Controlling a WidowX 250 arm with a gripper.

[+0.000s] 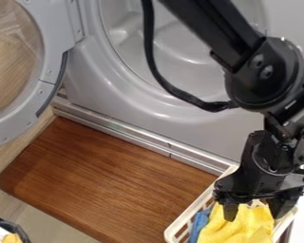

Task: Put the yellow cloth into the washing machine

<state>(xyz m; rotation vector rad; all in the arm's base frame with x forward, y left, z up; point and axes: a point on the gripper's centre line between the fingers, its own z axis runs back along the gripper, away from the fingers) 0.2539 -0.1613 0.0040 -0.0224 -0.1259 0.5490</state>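
The black gripper (255, 216) hangs at the lower right, over a cream plastic basket (185, 219). Its two fingers stand wide apart, open, with the top of the yellow cloth (239, 228) between and just below them. Whether either finger touches the cloth I cannot tell. The yellow cloth lies bunched in the basket and runs down to the view's bottom edge. The grey washing machine (180, 114) stands at the top, its round opening partly behind the arm. Its door (50, 78) is swung open to the left.
A blue cloth (199, 225) lies in the basket, left of the yellow one. A brown wooden board (110, 178) spans the floor before the machine, with a metal ledge (138, 135) along its back. A dark-rimmed object holding something orange sits at the bottom left corner.
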